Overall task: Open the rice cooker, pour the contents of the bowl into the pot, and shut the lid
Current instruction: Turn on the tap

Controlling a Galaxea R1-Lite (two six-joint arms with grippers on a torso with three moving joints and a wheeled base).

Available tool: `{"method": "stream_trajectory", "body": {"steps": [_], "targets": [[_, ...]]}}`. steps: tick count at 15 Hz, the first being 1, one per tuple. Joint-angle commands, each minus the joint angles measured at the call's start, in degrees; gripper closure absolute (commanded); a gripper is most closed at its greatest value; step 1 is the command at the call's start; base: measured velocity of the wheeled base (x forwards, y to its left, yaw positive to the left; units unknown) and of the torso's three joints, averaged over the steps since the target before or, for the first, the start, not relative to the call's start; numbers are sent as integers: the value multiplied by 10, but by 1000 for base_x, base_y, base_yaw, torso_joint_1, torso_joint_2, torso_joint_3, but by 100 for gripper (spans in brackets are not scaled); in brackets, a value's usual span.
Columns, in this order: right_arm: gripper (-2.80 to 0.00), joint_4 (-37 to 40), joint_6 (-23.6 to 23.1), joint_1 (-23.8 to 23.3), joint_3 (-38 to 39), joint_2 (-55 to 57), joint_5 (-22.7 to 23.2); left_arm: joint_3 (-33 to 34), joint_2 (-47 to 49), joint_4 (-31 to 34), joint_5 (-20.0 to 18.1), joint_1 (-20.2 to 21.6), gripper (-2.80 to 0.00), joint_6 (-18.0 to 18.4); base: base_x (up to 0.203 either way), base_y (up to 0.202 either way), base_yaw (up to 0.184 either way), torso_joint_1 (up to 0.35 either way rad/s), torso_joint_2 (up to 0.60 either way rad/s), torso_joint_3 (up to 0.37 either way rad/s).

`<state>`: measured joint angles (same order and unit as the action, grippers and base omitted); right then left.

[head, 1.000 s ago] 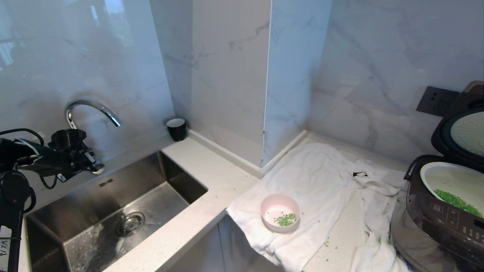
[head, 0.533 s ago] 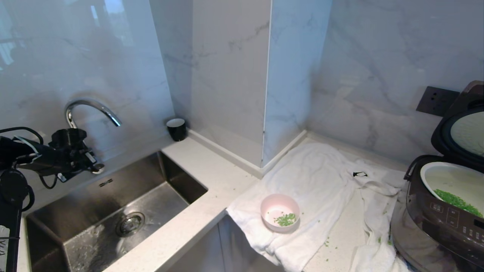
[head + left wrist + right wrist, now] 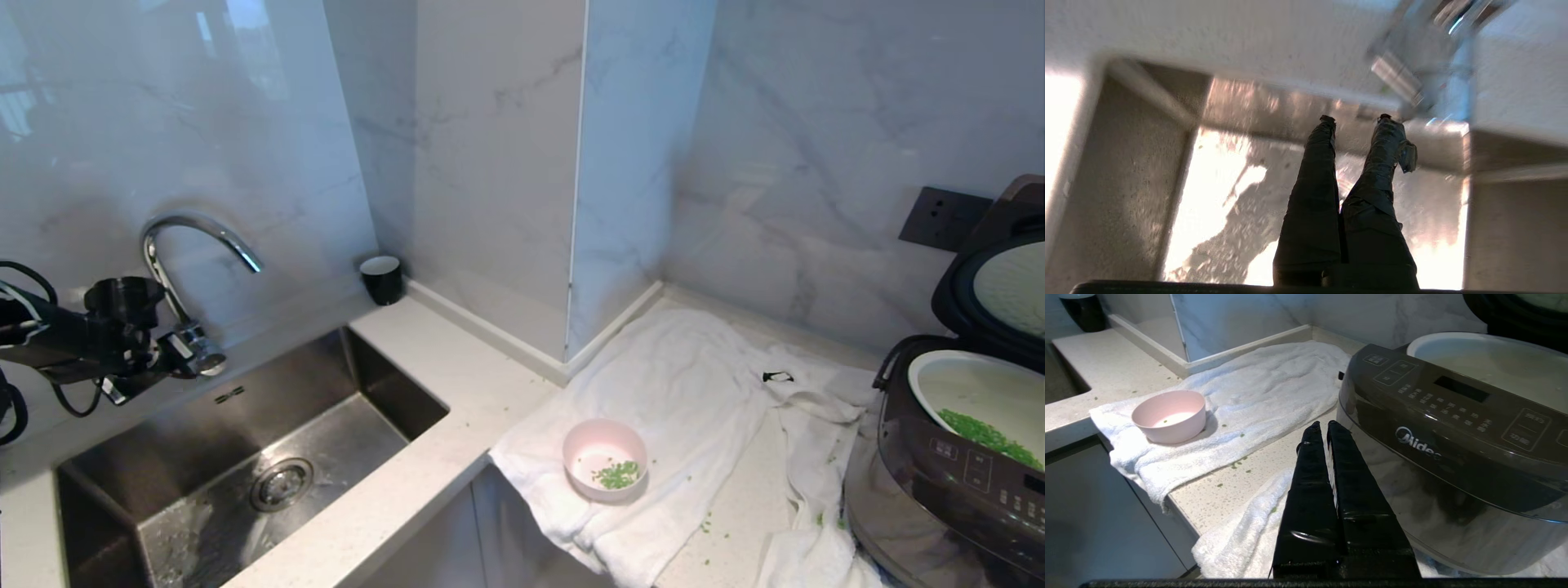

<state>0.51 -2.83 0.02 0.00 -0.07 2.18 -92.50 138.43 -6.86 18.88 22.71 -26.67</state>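
The dark rice cooker [image 3: 955,482] stands at the right edge of the counter with its lid [image 3: 951,286] raised. Green bits lie in its white pot [image 3: 971,384]. A pink bowl [image 3: 604,467] holding a few green bits sits upright on the white towel [image 3: 694,384]. My left gripper [image 3: 167,359] hovers over the sink by the faucet base, far from the bowl, with its fingertips apart and nothing between them [image 3: 1356,119]. In the right wrist view my right gripper [image 3: 1323,424] is shut and empty, low in front of the cooker [image 3: 1453,428], with the bowl [image 3: 1169,416] farther off on the towel.
A steel sink [image 3: 384,384] with a curved faucet [image 3: 196,233] fills the left. A black cup [image 3: 381,279] stands in the corner behind it. Green bits [image 3: 706,523] are scattered on the counter and towel. A wall socket [image 3: 943,216] sits behind the cooker.
My left arm has shifted slightly toward the left edge of the head view, still by the faucet base. The bowl, cooker and right gripper have not moved.
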Motion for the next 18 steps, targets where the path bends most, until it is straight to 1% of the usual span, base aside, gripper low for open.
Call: {"method": "stream_trajectory", "body": {"steps": [1,2,4,7,12,14,18], "targets": [[0,0,-1,0,0,1,0,-24,-12,-1,2,4,0,0,0,0,0,0,0,0],[0,0,-1,0,0,1,0,-40,-9,0,1,5,0,2,0,0,0,0,0,0],[0,0,-1,0,0,1,0,-40,-15,0,-20,8,0,2,0,0,0,0,0,0],[0,0,-1,0,0,1,0,-49,-11,1,-25,13,0,6,0,0,0,0,0,0],[0,0,-1,0,0,1,0,-155,42,4,-27,29,0,22,0,0,0,0,0,0],[0,0,-1,0,0,1,0,-188,77,4,-25,32,0,38,0,0,0,0,0,0],[0,0,-1,0,0,1,0,-193,103,-1,-25,27,0,45,0,0,0,0,0,0]]}}
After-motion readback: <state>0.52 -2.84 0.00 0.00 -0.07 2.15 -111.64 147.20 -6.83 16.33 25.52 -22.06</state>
